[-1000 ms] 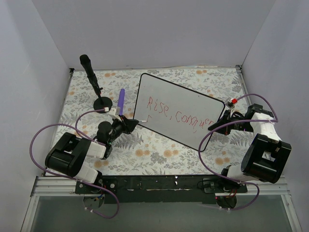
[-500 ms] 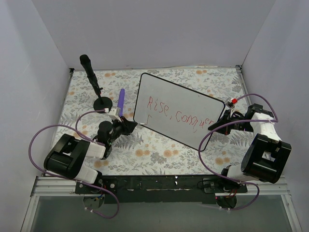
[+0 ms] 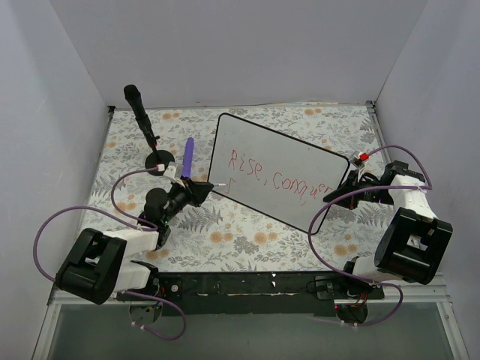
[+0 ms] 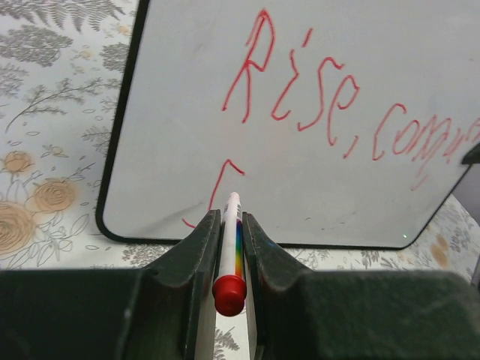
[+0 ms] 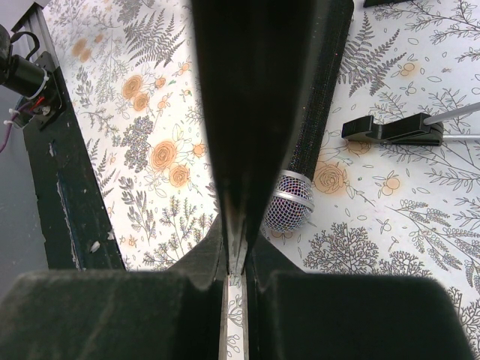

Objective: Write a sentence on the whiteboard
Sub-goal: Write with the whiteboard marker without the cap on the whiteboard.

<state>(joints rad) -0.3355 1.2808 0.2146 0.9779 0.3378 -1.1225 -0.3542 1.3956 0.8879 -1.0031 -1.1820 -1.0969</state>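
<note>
Whiteboard (image 3: pixel 300 154): stood centre-right over the floral tablecloth (image 3: pixel 240 240), turned at an angle.
Sentence (image 3: pixel 279 178): red script, read "Rise, conqu…"; one stroke in a second row.
Left gripper (image 4: pixel 226 225): fingers clamped a marker (image 4: pixel 229 251), tip at that stroke.
Right gripper (image 3: pixel 332 198): fingers pinched the board's near-right edge.

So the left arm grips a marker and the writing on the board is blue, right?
Not blue: the sentence on the whiteboard is red, as the left wrist view shows. The left gripper does grip the marker.
</note>
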